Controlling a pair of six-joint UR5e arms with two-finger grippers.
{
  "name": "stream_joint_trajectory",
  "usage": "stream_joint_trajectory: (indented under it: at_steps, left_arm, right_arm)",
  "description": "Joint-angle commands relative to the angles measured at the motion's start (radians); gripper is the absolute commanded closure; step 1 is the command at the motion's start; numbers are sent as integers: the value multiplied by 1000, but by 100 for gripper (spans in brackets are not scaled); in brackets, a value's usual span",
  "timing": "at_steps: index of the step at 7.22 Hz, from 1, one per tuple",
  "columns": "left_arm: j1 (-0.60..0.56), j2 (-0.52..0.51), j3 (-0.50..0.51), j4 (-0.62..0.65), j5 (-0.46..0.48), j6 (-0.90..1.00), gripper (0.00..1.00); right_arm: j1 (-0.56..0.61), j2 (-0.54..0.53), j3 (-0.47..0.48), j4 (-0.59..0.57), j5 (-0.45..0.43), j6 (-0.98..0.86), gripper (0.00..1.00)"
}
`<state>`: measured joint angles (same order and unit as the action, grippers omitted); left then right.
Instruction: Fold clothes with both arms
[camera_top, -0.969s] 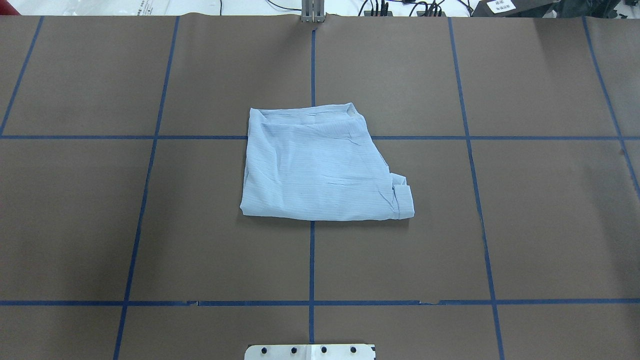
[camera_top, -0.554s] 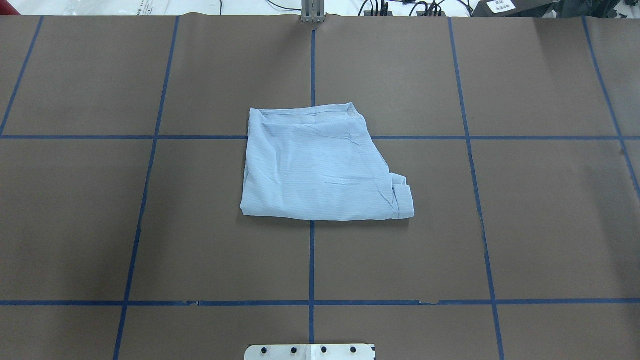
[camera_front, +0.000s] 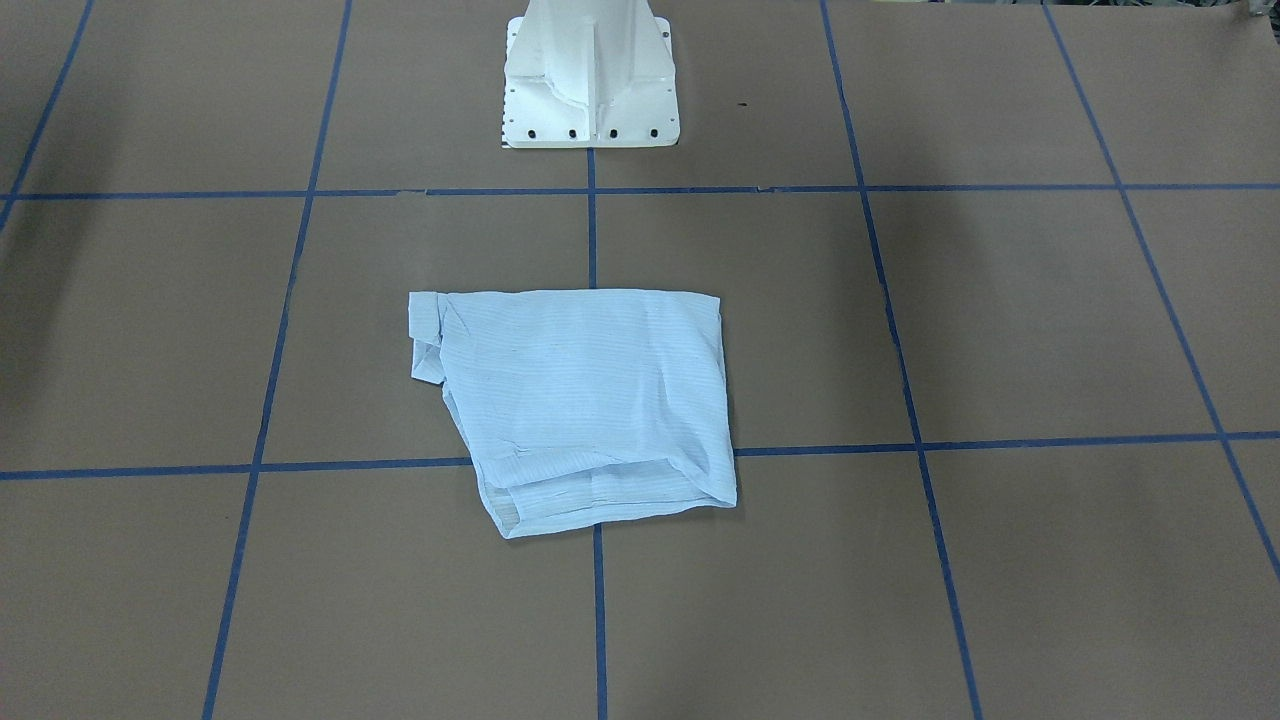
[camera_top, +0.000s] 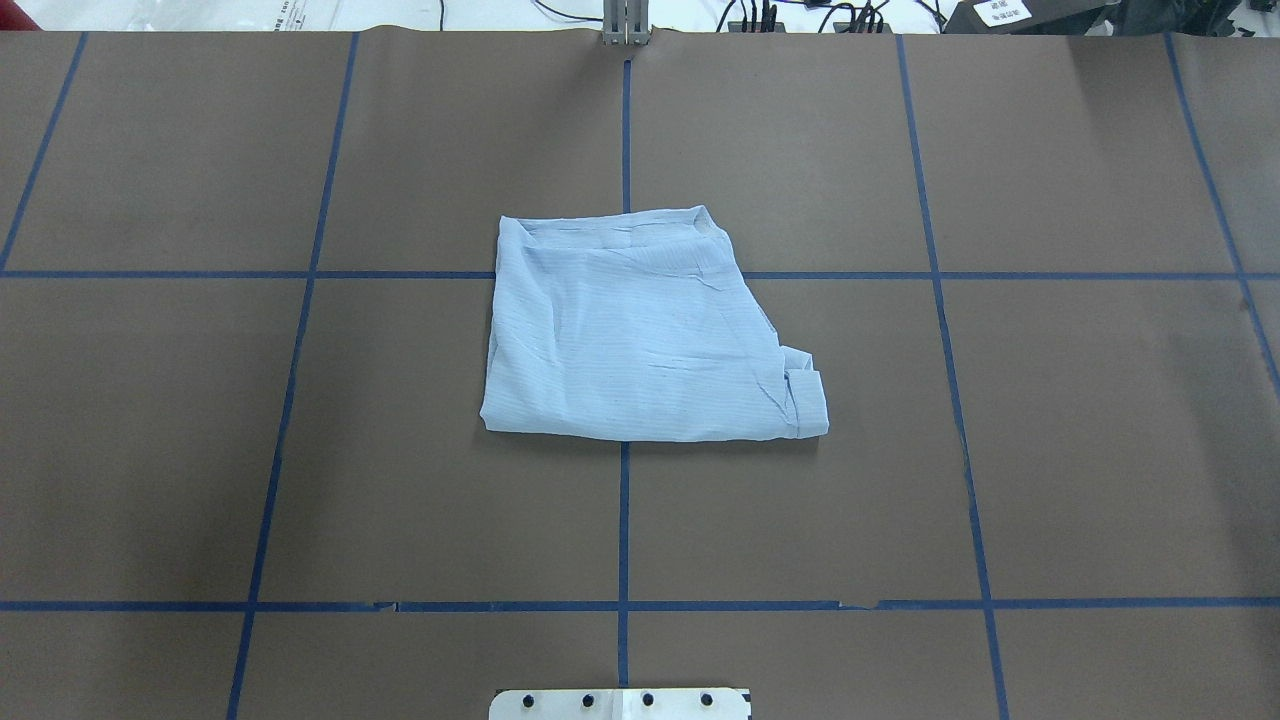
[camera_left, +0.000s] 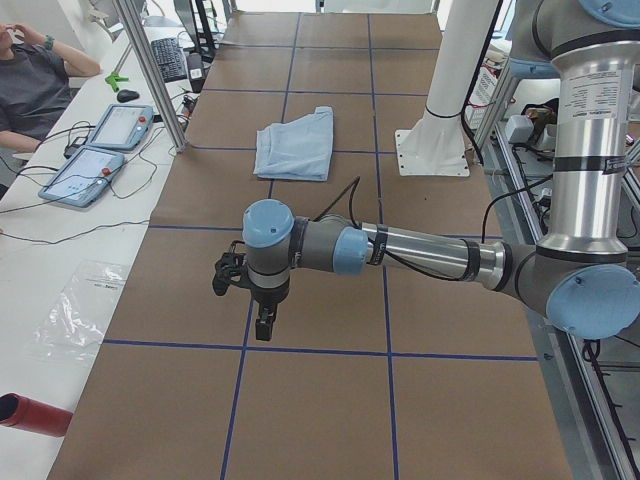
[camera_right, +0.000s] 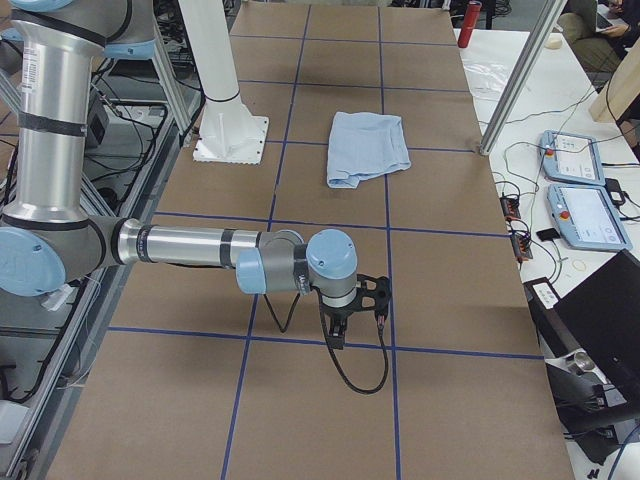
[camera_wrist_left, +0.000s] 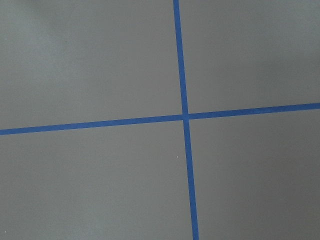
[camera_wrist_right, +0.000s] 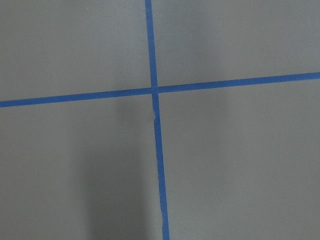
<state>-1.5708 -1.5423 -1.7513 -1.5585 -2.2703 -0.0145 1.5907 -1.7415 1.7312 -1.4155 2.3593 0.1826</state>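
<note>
Shirt (camera_top: 640, 330), one only, pale blue and folded into a rough rectangle, lies flat at the middle of the brown bench (camera_top: 1050, 450), over a crossing of blue tape lines (camera_top: 623, 520). Two pincers show. The left pincer (camera_left: 264, 330) and the right pincer (camera_right: 336, 338) each hang above bare bench, well apart from the shirt. Whether either is open or closed cannot be told.

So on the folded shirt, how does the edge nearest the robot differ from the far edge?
The near edge is longer and clean-lined; the far edge is shorter, with stepped layers. A cuff sticks out at the near edge's end on the robot's right, none by the far edge. Both lie flat.
</note>
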Motion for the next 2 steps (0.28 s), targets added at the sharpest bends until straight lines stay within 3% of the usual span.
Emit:
stream_joint_trajectory:
  at_steps: [1,2]
  left_arm:
    - [0,-2,3,0,0,-1,0]
    - [0,-2,3,0,0,-2,0]
  right_arm:
    - [0,-1,1,1,0,0,0]
    - [0,-1,-1,1,0,0,0]
